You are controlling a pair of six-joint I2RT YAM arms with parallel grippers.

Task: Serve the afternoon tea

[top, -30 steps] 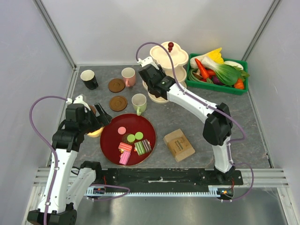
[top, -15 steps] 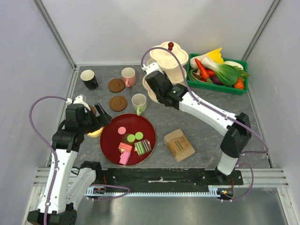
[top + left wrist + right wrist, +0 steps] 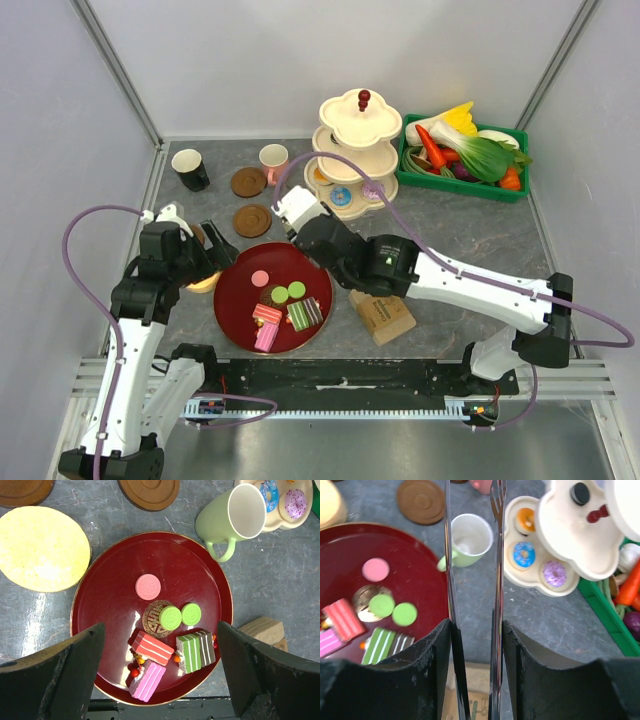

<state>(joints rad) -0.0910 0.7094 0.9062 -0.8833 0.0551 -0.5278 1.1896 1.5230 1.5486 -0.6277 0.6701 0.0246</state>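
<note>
From above, three iced donuts point(image 3: 342, 195) are seen set on the bottom tier of the cream tiered stand point(image 3: 340, 112). The pink mug point(image 3: 272, 158) and black mug point(image 3: 190, 168) are stood off the brown round coasters point(image 3: 248, 181).

At the left wrist, the left gripper point(image 3: 160, 630) is spread wide and empty over the round red tray point(image 3: 100, 600), where macarons point(image 3: 148, 586) and striped cake slices point(image 3: 196, 651) are left to serve.

At the right wrist, the right gripper point(image 3: 471, 495) is part open, holding metal tongs near the pale-green mug point(image 3: 470, 537).

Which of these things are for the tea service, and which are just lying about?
For the tea: macarons and cake slices on the red tray, donuts on the tiered stand, pink mug, pale-green mug, black mug, coasters.
Lying about: green crate of toy vegetables, tan block, yellow disc (unsure).
</note>
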